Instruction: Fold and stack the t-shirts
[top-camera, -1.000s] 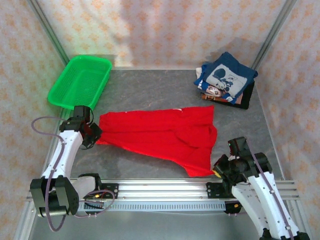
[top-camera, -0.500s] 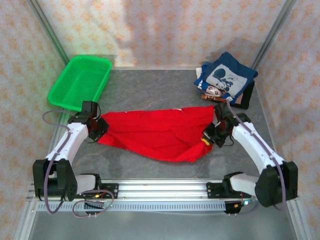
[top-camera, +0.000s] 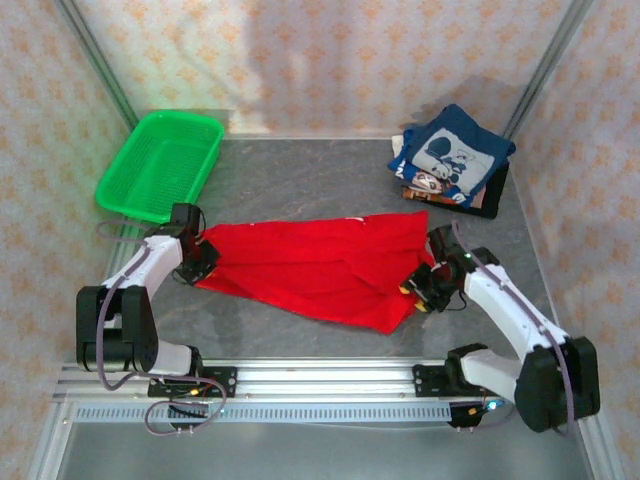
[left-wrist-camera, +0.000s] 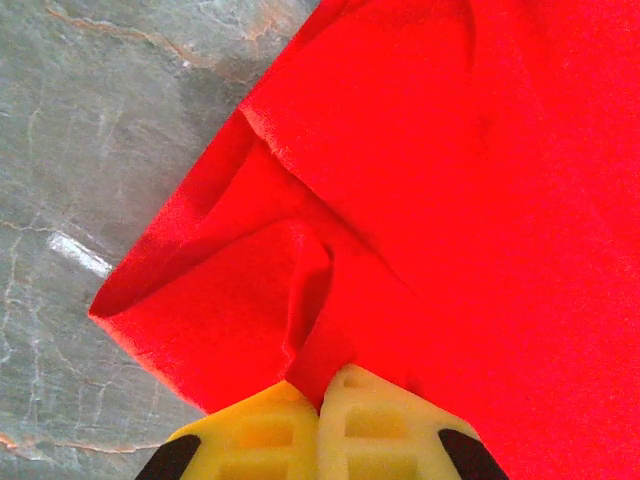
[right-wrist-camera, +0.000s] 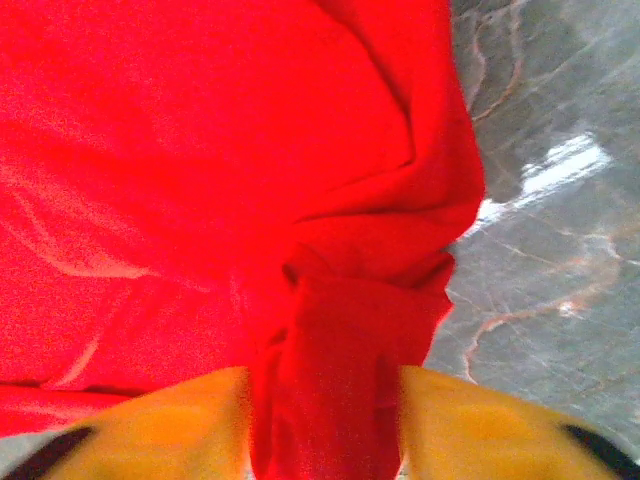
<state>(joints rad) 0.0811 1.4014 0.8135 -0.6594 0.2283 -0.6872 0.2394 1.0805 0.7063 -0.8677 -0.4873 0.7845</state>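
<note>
Your stack (top-camera: 450, 165) is already started: a navy tee (top-camera: 455, 150) lies folded on top of other folded ones, beyond your right gripper (top-camera: 418, 290) and well apart from it, toward the far corner of the table (top-camera: 300, 180). What remains is the red tee (top-camera: 310, 265), which stretches between your two grippers as a wide, wrinkled band, partly doubled over on itself but nowhere near a neat packet. Your left gripper (left-wrist-camera: 322, 390) is clenched on the tee's edge. In its wrist view the yellow fingers (left-wrist-camera: 255, 425) meet with a thin ridge of cloth running out from between them, and a loose flap lies just ahead and to its left. Your right gripper has a thick wad of red cloth sitting between its fingers, which stand apart. The wad fills the gap, and it is being let go. Ahead of that gripper the cloth is bunched and creased, with bare table just to its right. I'd judge you are midway through this tee. A lengthwise fold looks begun, and you still have to flatten it, fold it across and carry it to the stack.
</note>
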